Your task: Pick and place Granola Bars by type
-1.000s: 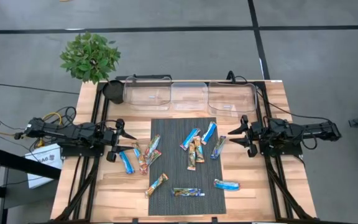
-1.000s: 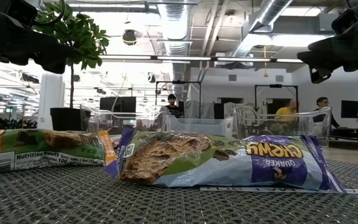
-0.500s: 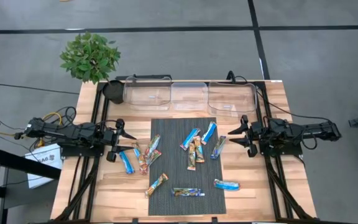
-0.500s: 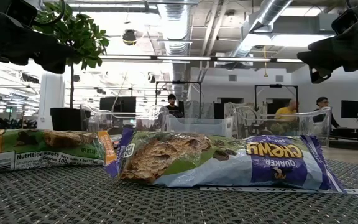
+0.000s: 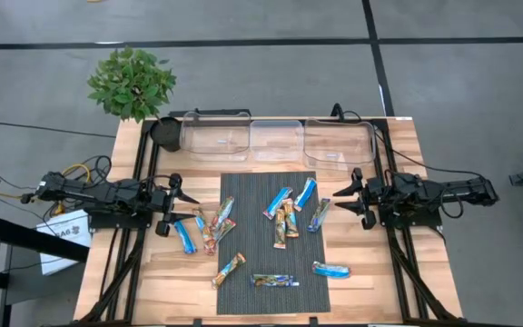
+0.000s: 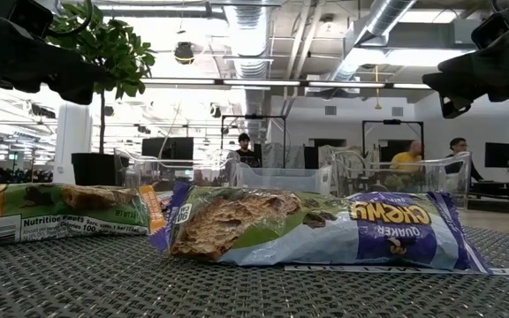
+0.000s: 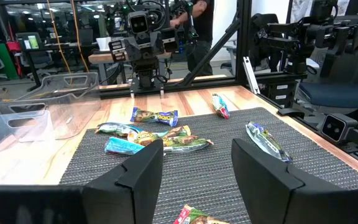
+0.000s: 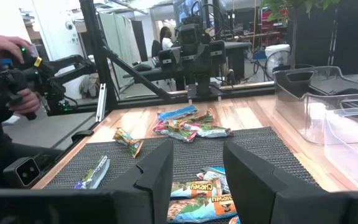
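Several granola bars lie flat on and around a dark woven mat (image 5: 243,300). One cluster (image 5: 287,218) is at mid-mat, another (image 5: 214,225) is on the mat's left edge, and a bright blue bar (image 5: 185,236) lies on the wood beside it. Single bars lie near the front (image 5: 274,281), (image 5: 229,270), (image 5: 331,270). My left gripper (image 5: 178,205) hovers level at the table's left side, open and with nothing between its fingers (image 7: 142,180). My right gripper (image 5: 345,200) hovers level at the right side, open and also holding nothing (image 8: 197,171). In the low view, two bars (image 6: 325,231), (image 6: 51,212) lie close to the camera.
Three clear plastic bins (image 5: 216,136), (image 5: 276,138), (image 5: 339,141) stand in a row along the far edge, with a black pot (image 5: 164,132) at their left. A plant (image 5: 133,84) stands in the pot at the far left corner. A person's hand (image 8: 11,50) shows beyond the table.
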{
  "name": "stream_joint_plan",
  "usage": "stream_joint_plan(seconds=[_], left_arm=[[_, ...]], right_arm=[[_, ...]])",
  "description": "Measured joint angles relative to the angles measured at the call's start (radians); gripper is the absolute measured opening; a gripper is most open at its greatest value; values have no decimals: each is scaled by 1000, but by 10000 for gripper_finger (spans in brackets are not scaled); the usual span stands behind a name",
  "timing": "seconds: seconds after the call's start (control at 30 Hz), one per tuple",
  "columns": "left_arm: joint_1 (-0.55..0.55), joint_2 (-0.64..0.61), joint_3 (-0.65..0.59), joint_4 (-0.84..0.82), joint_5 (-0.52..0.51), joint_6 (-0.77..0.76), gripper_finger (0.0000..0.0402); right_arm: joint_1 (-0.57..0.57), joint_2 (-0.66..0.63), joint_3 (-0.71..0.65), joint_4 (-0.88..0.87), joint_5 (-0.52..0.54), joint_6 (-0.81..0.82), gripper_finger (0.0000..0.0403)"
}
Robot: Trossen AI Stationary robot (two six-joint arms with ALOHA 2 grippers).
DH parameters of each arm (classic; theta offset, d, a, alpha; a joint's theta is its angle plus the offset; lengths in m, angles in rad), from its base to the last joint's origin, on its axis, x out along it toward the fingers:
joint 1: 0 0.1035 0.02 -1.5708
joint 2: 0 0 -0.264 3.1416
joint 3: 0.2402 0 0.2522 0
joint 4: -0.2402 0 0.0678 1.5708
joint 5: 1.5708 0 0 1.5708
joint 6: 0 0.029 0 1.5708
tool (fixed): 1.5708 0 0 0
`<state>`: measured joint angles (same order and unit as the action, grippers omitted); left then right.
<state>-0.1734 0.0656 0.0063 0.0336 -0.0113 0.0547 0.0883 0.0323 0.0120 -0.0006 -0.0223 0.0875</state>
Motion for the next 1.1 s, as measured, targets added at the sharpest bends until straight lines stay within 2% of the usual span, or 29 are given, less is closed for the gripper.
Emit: stream_joint_plan(seconds=[0.3,0.4,0.7,0.87,1.1], left_arm=[[0,0,0,6,45,-185,184],[0,0,0,9,63,-181,184],[0,28,11,-6,-74,-232,184],[0,154,82,-31,-154,-191,184],[0,436,228,-31,-207,-149,184]], right_arm=[[0,0,0,0,0,0,133],[0,0,0,0,0,0,133],[0,0,0,0,0,0,133],[0,0,0,0,0,0,134],[0,0,0,0,0,0,132]])
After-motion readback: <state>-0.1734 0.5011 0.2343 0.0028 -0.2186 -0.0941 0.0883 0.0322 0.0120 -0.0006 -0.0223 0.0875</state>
